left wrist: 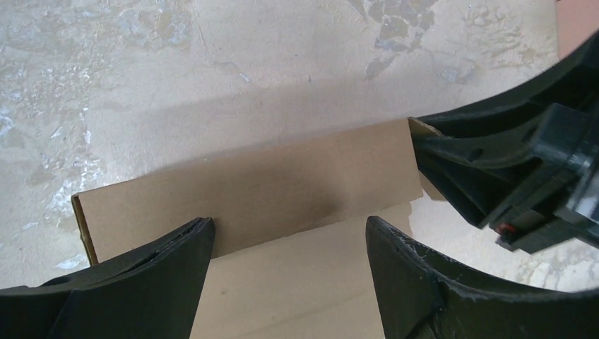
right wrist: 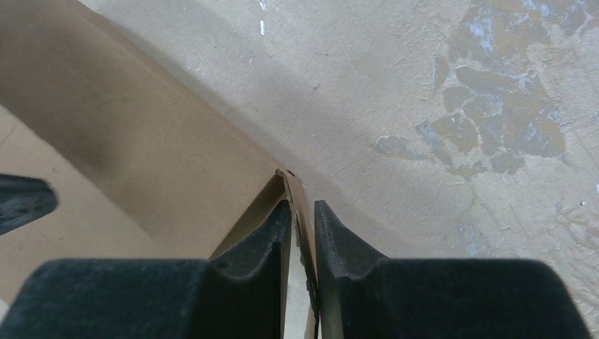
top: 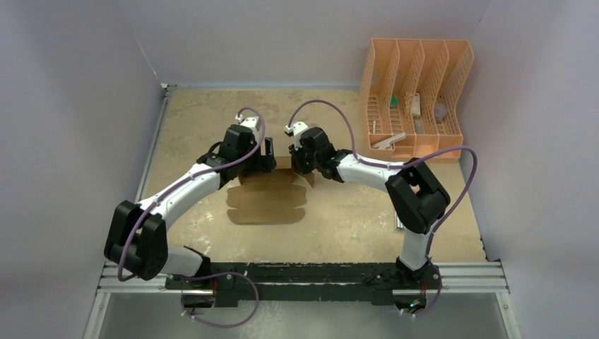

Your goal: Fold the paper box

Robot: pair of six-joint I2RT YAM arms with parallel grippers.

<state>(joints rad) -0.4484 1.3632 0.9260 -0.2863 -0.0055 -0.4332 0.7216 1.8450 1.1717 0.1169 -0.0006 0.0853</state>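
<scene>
The paper box (top: 268,201) was about to be pinched at its raised flap's (left wrist: 247,187) corner tab (right wrist: 293,185) by the right pincer (right wrist: 302,219), seemingly to hold it upright; the left pincer (left wrist: 288,229) was spread wide beside it.

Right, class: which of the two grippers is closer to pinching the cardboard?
The right gripper: its jaws are slightly open around a thin side flap of the paper box. The left gripper stands wide open over a raised panel, gripping nothing.

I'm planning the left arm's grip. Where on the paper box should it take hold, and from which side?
Probably the raised far flap of the paper box, near its left end, from above, jaws astride its thin top edge; the right gripper has its slightly open jaws around the right-end tab.
</scene>
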